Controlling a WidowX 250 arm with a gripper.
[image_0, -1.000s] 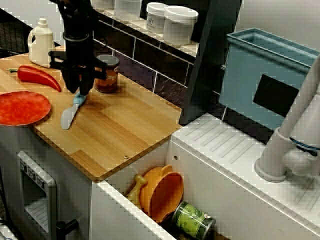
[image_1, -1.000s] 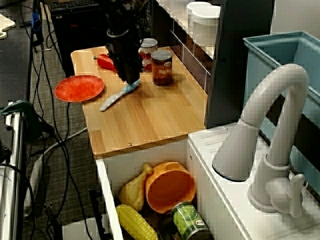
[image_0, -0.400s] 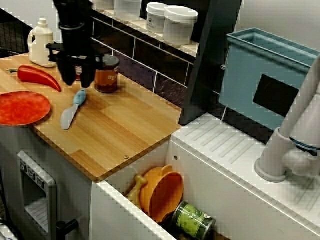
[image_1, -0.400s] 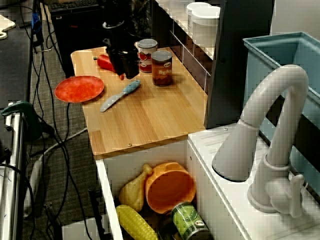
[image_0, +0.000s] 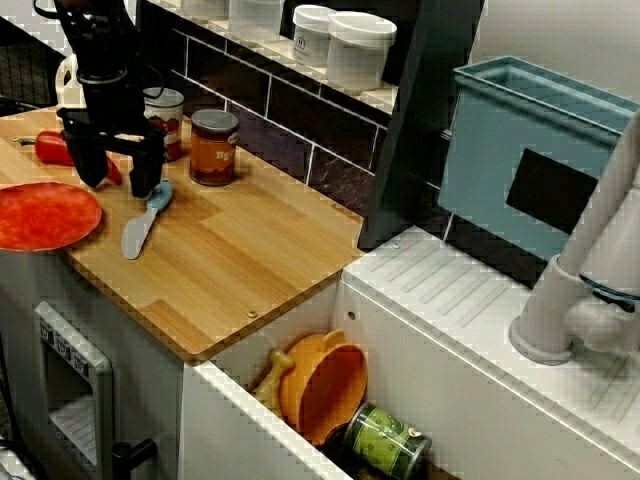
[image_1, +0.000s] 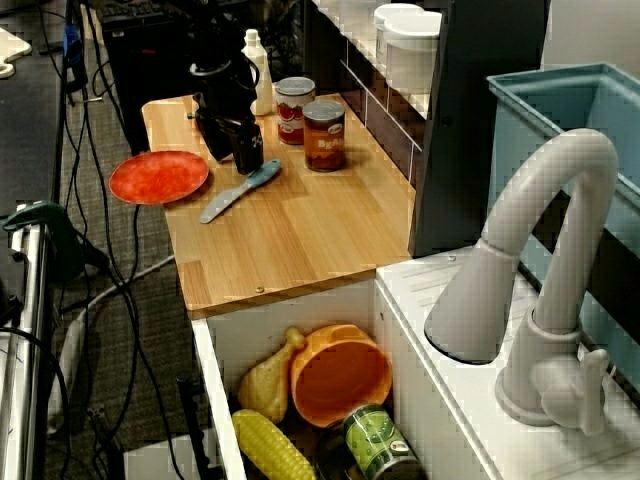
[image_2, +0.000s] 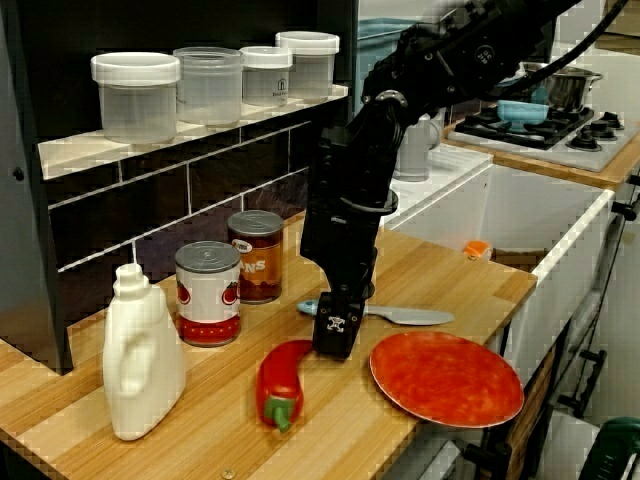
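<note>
In the view across the counter, at the left edge, we note a red plate (image_0: 40, 215) on the wooden counter (image_0: 240, 250). Above it lies a red pepper (image_0: 50, 147). The gripper (image_0: 118, 172) stands over the pepper's tip, jaws spread wide, holding nothing. Just to the right lies a blue-handled knife (image_0: 140, 222), and a can (image_0: 213, 147) stands beyond.

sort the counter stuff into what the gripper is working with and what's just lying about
In hand: gripper, open, at the red pepper; blue-handled knife beside it.
Lying about: red plate, brown can, red-label can, white bottle, shelf jars.
</note>
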